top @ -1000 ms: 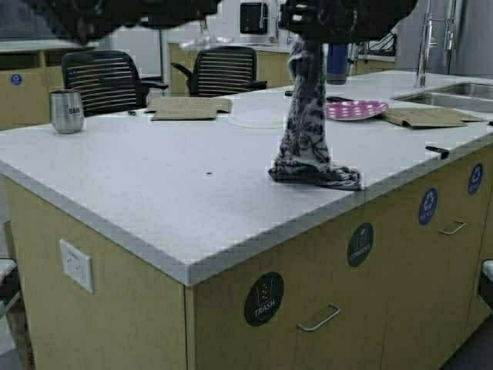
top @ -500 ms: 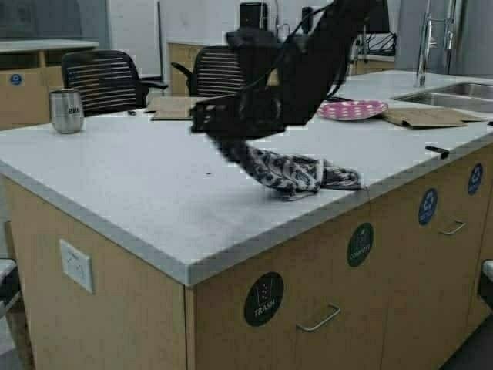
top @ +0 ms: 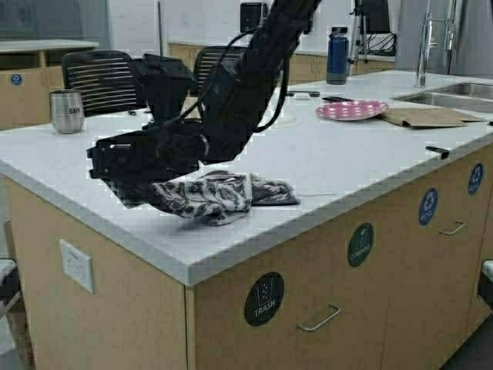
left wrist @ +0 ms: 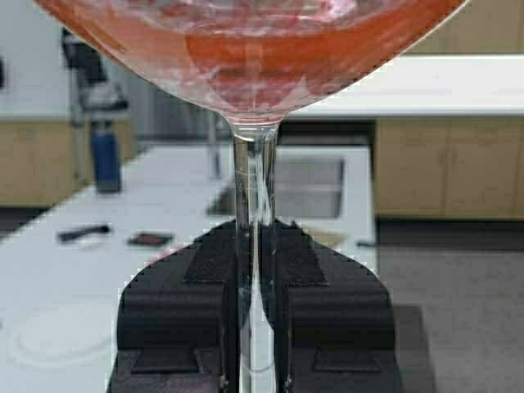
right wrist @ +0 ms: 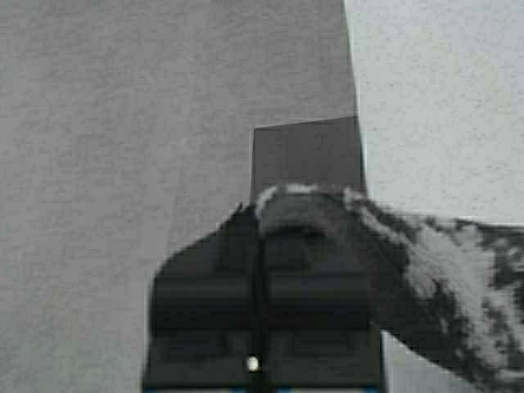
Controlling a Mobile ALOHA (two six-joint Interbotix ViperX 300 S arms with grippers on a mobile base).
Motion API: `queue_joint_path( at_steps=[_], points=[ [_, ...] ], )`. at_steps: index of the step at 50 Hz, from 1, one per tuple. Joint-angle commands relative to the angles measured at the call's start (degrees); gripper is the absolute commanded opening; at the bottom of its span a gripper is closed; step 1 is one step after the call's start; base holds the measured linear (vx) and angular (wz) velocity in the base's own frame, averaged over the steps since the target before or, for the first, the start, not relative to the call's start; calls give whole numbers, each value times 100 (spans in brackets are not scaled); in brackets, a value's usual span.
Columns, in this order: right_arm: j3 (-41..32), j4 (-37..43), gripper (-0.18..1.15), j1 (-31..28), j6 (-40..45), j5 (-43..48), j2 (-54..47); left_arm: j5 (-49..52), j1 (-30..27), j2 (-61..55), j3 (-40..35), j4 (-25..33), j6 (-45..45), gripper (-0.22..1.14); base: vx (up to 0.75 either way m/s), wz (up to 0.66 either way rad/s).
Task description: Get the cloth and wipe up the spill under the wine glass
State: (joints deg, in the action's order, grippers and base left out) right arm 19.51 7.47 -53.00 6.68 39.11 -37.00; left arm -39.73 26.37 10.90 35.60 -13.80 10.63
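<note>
**Patterned cloth pinned low at the counter's front edge**

Dark grey fabric with a white paisley print, the cloth (top: 216, 194) lies bunched on the pale counter (top: 362, 154) close to its front edge, its trailing end stretched toward the counter's right side. The right gripper (top: 115, 160) reaches down across the counter from the far side and sits low over the surface near the front-left corner; in the right wrist view its fingers (right wrist: 209, 299) are pressed together with a fold of the cloth pinched between them, the rest of the fabric draping away onto the speckled top.

The left gripper (left wrist: 255, 315) is out of sight in the high view. Its own camera shows its jaws clamped on the stem of the wine glass (left wrist: 254, 123), the pink-red bowl standing upright above them, held well above the counter.

A steel tumbler (top: 67, 111) stands near the far-left corner, a pink plate (top: 352, 109) toward the far right, and a blue bottle (top: 337, 55) at the counter's far edge.
</note>
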Motion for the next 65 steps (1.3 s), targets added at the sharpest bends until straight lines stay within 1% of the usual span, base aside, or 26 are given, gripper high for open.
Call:
queue_joint_path(
  at_steps=[1,7,12,17,24,36,45,58,65],
  points=[
    [343,35,8,650,9,44,615,-44,9,-88,-141,9,9,35,0,0],
    [668,35,8,1318,9,62,747,-123,9,-378,-176,9,18,35,0,0],
    [782,35,8,1819,9,62,721,-272,9,-659,-202,9,26,35,0,0],
    [773,26,8,2268,0,62,589,-483,9,-1011,-246,9,0,35,0,0],
    [712,9,8,2689,0,62,352,-729,9,-1608,-352,9,0,35,0,0],
    [703,18,8,2971,-35,62,114,-1362,0,-2830,-642,-9,-18,35,0,0],
    [729,18,8,2988,-35,62,97,-1767,9,-3656,-923,-18,-26,35,0,0],
    [738,9,8,2988,-35,62,105,-2391,0,-4518,-1310,-18,-123,35,0,0],
    [782,18,8,2988,-35,62,105,-2558,0,-5027,-1600,-18,-149,35,0,0]
  ],
)
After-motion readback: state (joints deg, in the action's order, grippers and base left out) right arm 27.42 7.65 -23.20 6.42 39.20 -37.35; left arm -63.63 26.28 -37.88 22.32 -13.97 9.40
